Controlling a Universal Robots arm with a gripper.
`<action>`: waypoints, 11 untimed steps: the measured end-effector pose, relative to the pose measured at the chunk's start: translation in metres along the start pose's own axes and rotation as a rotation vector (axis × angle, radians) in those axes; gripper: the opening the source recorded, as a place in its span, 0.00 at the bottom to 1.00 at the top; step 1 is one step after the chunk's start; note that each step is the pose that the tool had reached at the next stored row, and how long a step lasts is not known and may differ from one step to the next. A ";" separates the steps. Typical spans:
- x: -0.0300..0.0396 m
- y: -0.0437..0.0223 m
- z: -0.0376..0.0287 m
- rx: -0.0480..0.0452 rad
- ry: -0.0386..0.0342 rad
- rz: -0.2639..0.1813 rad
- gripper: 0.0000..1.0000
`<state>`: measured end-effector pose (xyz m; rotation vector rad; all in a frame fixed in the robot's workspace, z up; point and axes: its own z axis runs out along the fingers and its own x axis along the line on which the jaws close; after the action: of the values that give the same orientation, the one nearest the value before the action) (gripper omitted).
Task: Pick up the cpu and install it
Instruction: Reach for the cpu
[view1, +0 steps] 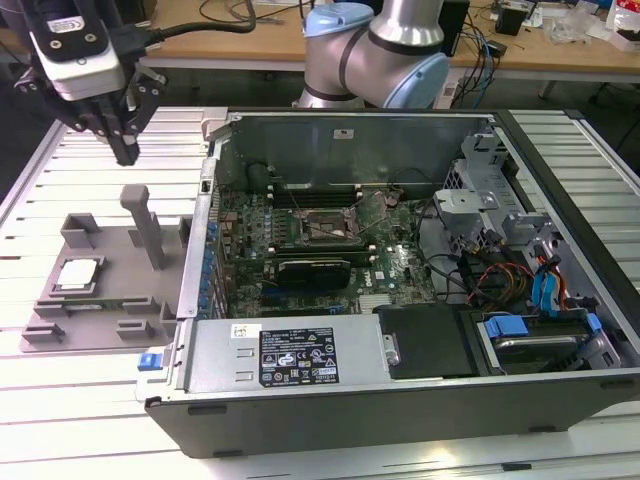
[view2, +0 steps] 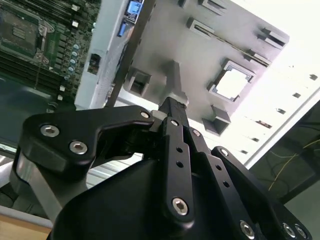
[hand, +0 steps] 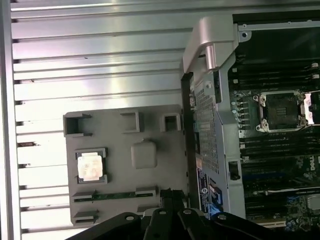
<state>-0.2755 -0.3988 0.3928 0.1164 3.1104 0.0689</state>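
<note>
- Gripper (view1: 125, 148) hangs over the table (view1: 60, 400) at the exterior view's far left, above and behind the tray (view1: 120, 265). Its fingers are closed together, holding nothing and touching nothing.
- In both wrist views the closed tips (hand: 169, 195) (view2: 172, 107) point down at the tray, well apart from the cpu. Looks like a hover before any grasp; pickup not done.
- Cpu (view1: 78, 274) lies flat in a square pocket on the tray's left part, metal top up. It also shows in the first wrist view (hand: 91, 165) and the second wrist view (view2: 233, 83). The pocket probably keeps it square and fixed in place so it can be taken from above.
- Post (view1: 148, 225) stands upright on the tray, right of the cpu and between it and the case. Purpose unclear.
- Case (view1: 400, 400) lies on its side just beside the tray, side panel off, so the board faces up and is reachable from above.
- Socket (view1: 325, 228) sits mid-board with no chip in it. In the first wrist view (hand: 280, 111) its cover seems swung aside, probably to take the cpu. Install not done.
- Arm (view1: 375, 40) base stands behind the case.
</note>
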 end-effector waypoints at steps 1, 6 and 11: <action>0.0041 -0.0003 0.0003 -0.0001 -0.0001 0.000 0.11; 0.0210 -0.0017 0.0031 -0.0001 -0.0001 0.000 0.11; 0.0354 -0.0029 0.0042 0.0000 -0.0001 0.000 0.11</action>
<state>-0.3109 -0.3989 0.3875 0.1163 3.1103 0.0690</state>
